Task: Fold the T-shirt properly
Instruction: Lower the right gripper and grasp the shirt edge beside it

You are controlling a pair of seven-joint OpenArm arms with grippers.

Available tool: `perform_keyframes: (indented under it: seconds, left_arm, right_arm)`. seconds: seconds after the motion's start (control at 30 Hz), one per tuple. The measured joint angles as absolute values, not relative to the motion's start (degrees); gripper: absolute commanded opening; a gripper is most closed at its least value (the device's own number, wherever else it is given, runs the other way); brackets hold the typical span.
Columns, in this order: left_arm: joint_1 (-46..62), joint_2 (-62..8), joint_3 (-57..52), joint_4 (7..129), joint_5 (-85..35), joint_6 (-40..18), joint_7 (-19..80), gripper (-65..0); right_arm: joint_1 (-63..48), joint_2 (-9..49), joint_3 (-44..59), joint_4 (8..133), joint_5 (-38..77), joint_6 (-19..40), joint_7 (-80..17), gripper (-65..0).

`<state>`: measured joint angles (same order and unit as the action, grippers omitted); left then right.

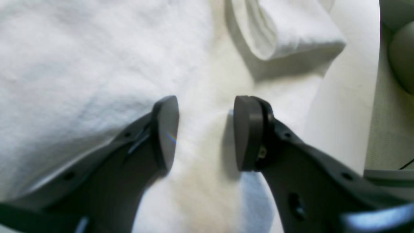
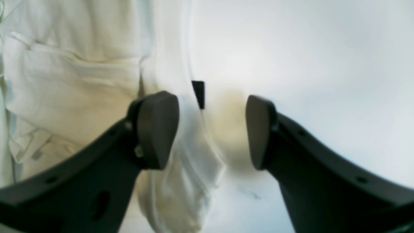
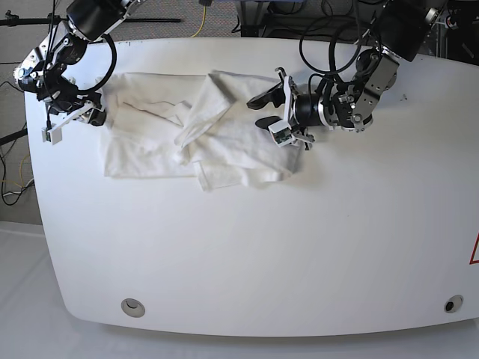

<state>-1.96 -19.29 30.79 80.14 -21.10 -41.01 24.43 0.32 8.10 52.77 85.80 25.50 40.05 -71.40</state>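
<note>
While crumpled on the table: notes as seen from above and from both wrists.

T-shirt (image 3: 202,134): white, spread unevenly across the far-left part of the white table (image 3: 299,247); flatter layer to the left, bunched ridge of folds running diagonally through the middle, thicker doubled part toward the right edge. Print not visible from above.

Neck label (image 2: 198,94): small black tab, seen only from the right wrist, at the cloth's edge between the two fingers of that gripper.

Left gripper (image 1: 205,132): at the shirt's right edge in the overhead view; jaws apart, nothing pinched; white cloth lying under and between the pads; tips well above the fabric, not touching. Rolled fold or sleeve opening beyond the fingertips.

Right gripper (image 2: 212,129): at the shirt's far-left edge in the overhead view; jaws spread wide, holding nothing. One finger over wrinkled cloth, the other over bare table; hem edge running between them.

Arms: both reaching in from the table's far side, well apart, one at each end of the shirt.

Table edge: two small round fittings (image 3: 133,306) near the front rim.
</note>
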Motion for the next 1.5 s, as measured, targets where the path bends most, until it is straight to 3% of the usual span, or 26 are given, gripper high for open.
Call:
perform_keyframes:
  seconds: [0.9,1.03,1.17,1.5]
  left_arm:
    - [-1.96,-19.25,30.79,80.07,-21.1,-40.99,24.4,-38.4]
    - [-1.96,-19.22,30.79,80.07,-21.1,-40.99,24.38,-38.4]
    - [-1.98,-19.22,30.79,80.07,-21.1,-40.99,24.38,-38.4]
    - [-1.96,-19.25,30.79,80.07,-21.1,-40.99,24.36,-38.4]
  right_arm:
    - [3.01,5.04,49.56,86.04,26.15,39.97,-75.09,-30.0]
    - [3.11,4.12,48.6,86.08,26.44,40.12,-75.07,-40.4]
    - [2.96,3.77,48.51,86.04,26.57,40.07,-75.29,-63.5]
    - [2.85,3.86,48.49,85.91,26.15,39.94,-75.66,-65.0]
